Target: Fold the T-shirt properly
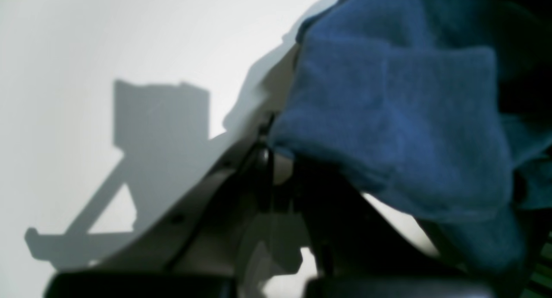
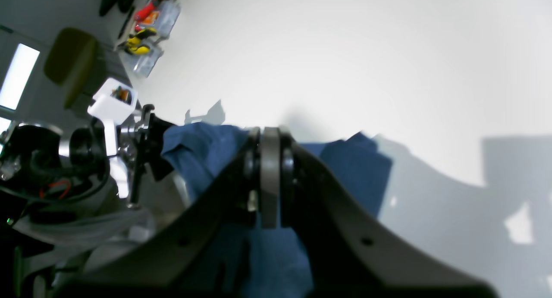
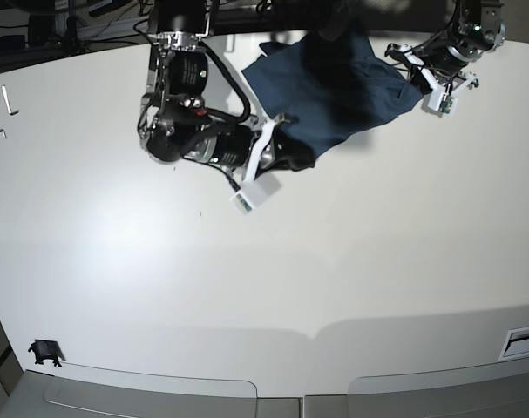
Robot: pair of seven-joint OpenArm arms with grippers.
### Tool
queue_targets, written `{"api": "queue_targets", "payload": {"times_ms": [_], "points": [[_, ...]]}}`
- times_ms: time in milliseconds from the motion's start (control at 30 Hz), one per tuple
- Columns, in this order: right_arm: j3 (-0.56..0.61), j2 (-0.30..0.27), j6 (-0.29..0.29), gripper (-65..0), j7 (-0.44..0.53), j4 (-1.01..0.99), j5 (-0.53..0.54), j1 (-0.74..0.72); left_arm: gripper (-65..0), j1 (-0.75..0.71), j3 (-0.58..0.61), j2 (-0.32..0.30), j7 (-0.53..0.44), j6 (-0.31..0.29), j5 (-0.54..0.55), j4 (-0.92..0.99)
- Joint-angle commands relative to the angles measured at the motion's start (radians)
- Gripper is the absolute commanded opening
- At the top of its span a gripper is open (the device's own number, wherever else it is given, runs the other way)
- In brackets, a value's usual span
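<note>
Here, T-shirt (image 3: 334,91) stretched between both arms, right gripper (image 2: 269,145) and left gripper (image 3: 412,83) each clamped on it.

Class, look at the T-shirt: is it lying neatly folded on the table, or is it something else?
Not folded. The T-shirt hangs bunched and creased, stretched between the left gripper and the right gripper, both shut on its cloth. How far it is lifted, the pictures cannot tell.
</note>
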State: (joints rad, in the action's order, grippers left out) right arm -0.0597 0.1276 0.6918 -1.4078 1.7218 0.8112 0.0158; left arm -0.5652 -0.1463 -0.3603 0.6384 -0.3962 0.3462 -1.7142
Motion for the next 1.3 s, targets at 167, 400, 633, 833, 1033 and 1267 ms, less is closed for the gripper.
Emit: {"api": "queue_targets", "payload": {"times_ms": [167,400,633,833,1033,1267], "points": [[0.143,0.005,0.006,-65.0,0.017,0.019,-0.048,0.075,-65.0,-0.016,0.002,-0.003,0.097,0.014,-0.057,0.020],[0.322,0.006,-0.057,-65.0,0.066,0.019,-0.229,0.159,-65.0,-0.016,0.002,-0.003,0.097,0.014,-0.057,0.020],[0.523,0.012,-0.061,-65.0,0.086,0.019,-0.229,0.173,-65.0,-0.016,0.002,-0.003,0.097,0.014,-0.057,0.020],[0.688,0.011,-0.053,-65.0,0.119,0.019,-0.225,0.172,-65.0,-0.016,0.002,-0.003,0.097,0.014,-0.058,0.020],[0.731,0.011,-0.030,-65.0,0.129,0.019,-0.233,0.154,-65.0,-0.016,0.002,-0.003,0.097,0.014,-0.058,0.020],[0.641,0.011,-0.065,-65.0,0.129,0.030,-0.233,0.077,-65.0,-0.016,0.002,-0.003,0.097,0.014,-0.058,0.020]]}}
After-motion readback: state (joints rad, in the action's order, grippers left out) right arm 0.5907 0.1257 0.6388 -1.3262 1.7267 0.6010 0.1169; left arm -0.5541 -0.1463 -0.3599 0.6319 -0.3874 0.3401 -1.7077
